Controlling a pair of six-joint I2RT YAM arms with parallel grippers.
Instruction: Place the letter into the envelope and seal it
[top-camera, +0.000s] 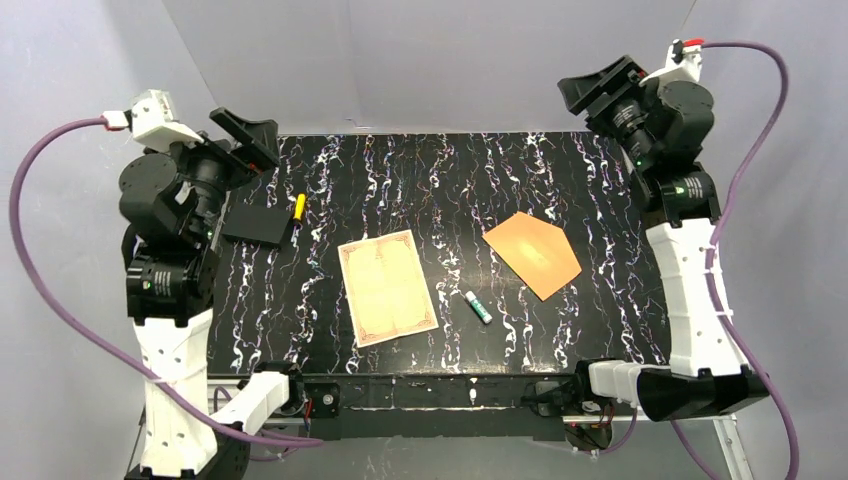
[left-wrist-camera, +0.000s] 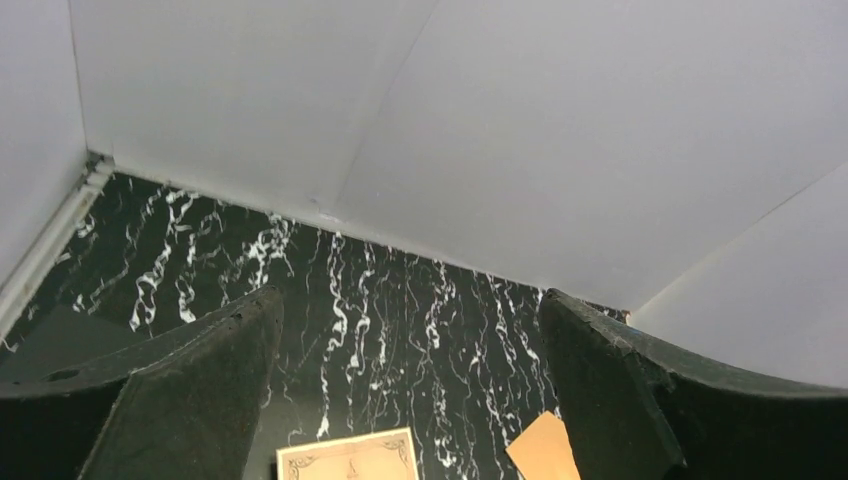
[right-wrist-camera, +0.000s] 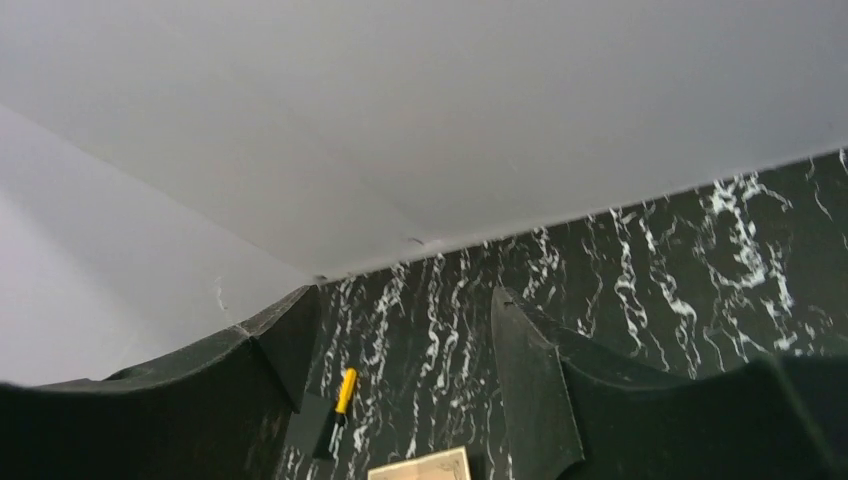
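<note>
black table (top-camera: 450, 180), letter (top-camera: 388, 287), envelope (top-camera: 533, 252) apart mid-table, left hand (top-camera: 248, 136), right hand (top-camera: 600, 86) spread above far corners

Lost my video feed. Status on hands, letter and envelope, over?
Left hand open, empty. Right hand open, empty. Letter flat mid-table, outside envelope, which lies to its right. White tube between them, touching neither.

Your left arm (top-camera: 172, 262) is folded up over the table's (top-camera: 440, 170) left edge, with the left gripper (top-camera: 250, 137) raised near the far-left corner, jaws spread wide. Your right arm (top-camera: 690, 265) stands folded at the right edge. The right gripper (top-camera: 598, 86) is lifted by the far-right corner, jaws apart but narrower.
</note>
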